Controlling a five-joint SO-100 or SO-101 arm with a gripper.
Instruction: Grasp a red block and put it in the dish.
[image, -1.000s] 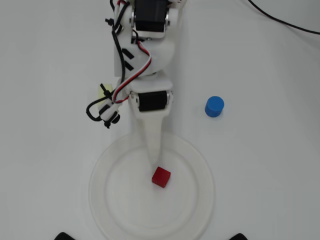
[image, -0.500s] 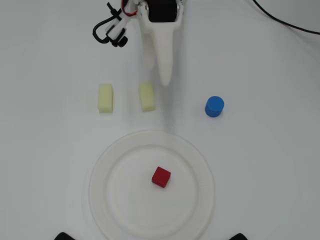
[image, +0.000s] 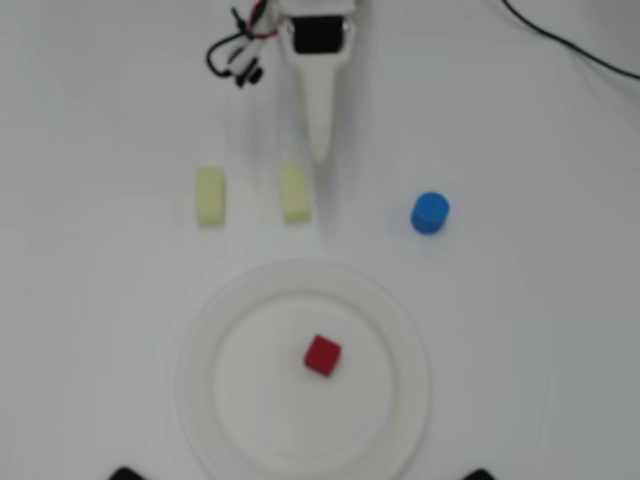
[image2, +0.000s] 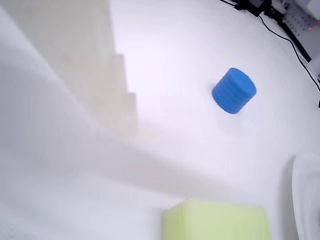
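Observation:
The red block (image: 322, 355) lies near the middle of the dish (image: 200, 345), a large round white plate at the bottom centre of the overhead view. My gripper (image: 320, 150) is far from it at the top of that view, pointing down toward the dish, empty. Its fingers read as one narrow white taper with no gap, so it looks shut. In the wrist view a blurred white finger (image2: 55, 160) fills the left and bottom. The dish rim (image2: 306, 200) shows at the right edge there, and the red block is out of that view.
Two pale yellow oblong blocks (image: 210, 196) (image: 294, 194) lie between the gripper and the dish; one of them (image2: 215, 221) shows in the wrist view. A blue cylinder (image: 430, 213) (image2: 234, 90) stands to the right. A black cable (image: 570, 50) crosses the top right.
The arm pulled back from over the dish to the top of the overhead view, uncovering the two yellow blocks. The red block stayed where it lay in the dish.

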